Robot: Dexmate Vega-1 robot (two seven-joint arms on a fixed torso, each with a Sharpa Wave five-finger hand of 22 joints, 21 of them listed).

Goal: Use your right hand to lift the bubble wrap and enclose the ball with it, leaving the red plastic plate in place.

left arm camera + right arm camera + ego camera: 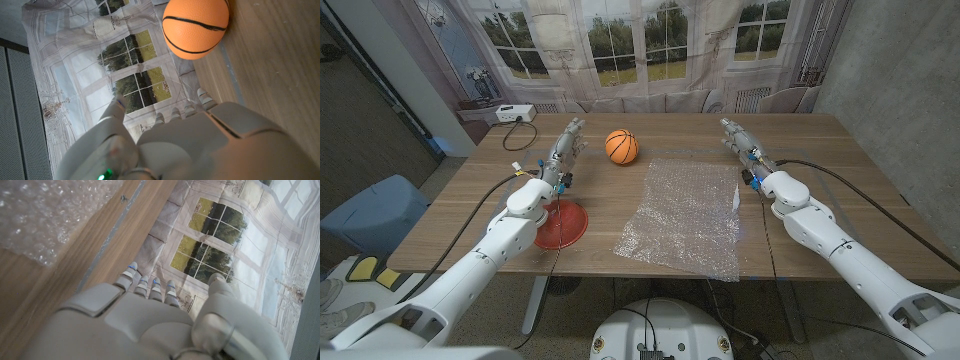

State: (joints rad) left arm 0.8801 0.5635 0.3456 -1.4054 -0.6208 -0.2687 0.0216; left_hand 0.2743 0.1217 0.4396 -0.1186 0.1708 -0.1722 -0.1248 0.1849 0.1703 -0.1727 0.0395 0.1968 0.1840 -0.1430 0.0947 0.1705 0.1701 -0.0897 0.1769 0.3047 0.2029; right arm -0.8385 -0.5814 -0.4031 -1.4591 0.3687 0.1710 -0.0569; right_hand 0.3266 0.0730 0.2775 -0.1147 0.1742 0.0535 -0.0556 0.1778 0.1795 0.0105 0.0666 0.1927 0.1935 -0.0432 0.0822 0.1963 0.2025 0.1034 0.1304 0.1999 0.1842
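Observation:
An orange ball with black lines sits on the table toward the far side; it also appears in the left wrist view. A clear sheet of bubble wrap lies spread on the table's middle right, and a corner of the bubble wrap is in the right wrist view. A red plastic plate lies near the front left, partly under my left forearm. My left hand holds nothing, fingers extended, left of the ball. My right hand holds nothing, fingers extended, just beyond the wrap's far right corner.
A white device with a cable sits at the table's far left corner. A printed window backdrop hangs behind the table. A blue chair stands to the left of the table.

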